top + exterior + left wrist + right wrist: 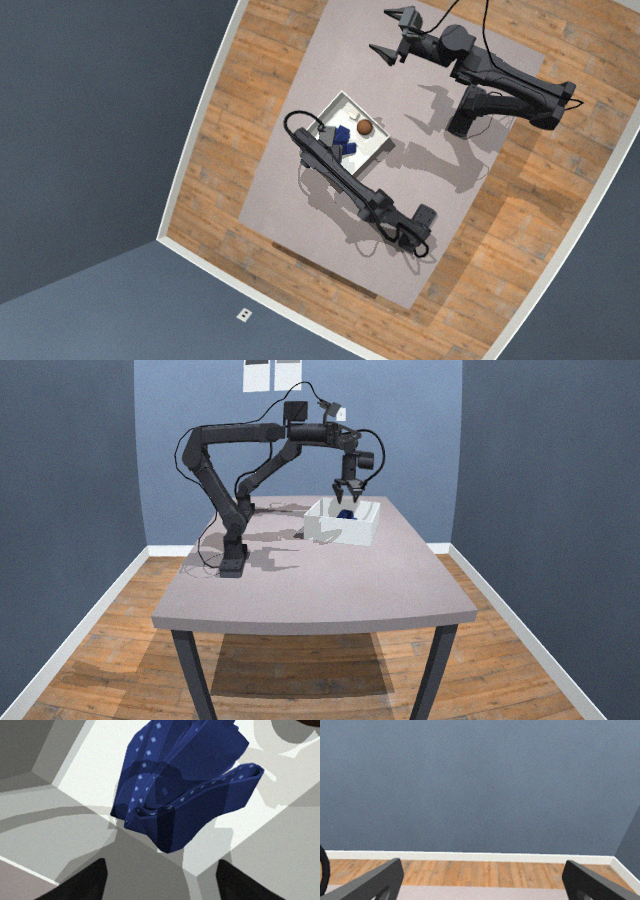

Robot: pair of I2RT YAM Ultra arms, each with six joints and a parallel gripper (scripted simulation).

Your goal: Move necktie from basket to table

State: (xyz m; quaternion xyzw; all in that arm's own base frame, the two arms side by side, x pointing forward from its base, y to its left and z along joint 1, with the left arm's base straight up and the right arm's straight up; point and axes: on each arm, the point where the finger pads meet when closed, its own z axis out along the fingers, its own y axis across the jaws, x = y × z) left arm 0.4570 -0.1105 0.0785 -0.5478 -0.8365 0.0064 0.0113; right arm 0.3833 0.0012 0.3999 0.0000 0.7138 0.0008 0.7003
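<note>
The blue necktie with pale dots (342,134) (346,514) (209,806) lies bunched in folds on the floor of the white basket (365,113) (357,535) (273,848). The basket stands flat on the table (272,200) (325,585). A brown ball (364,127) (309,722) and a small cream block (354,114) are in the basket beside the tie. My left gripper (347,501) (162,866) is open, pointing down above the basket's corner near the tie, with nothing between its fingers. My right gripper (377,28) (482,866) is open and empty, high above the table away from the basket.
The left arm (350,187) reaches over one side of the basket and hides part of it in the top view. The basket's walls stand close around the left gripper. The right arm (520,77) (235,435) extends level above the table, away from the basket.
</note>
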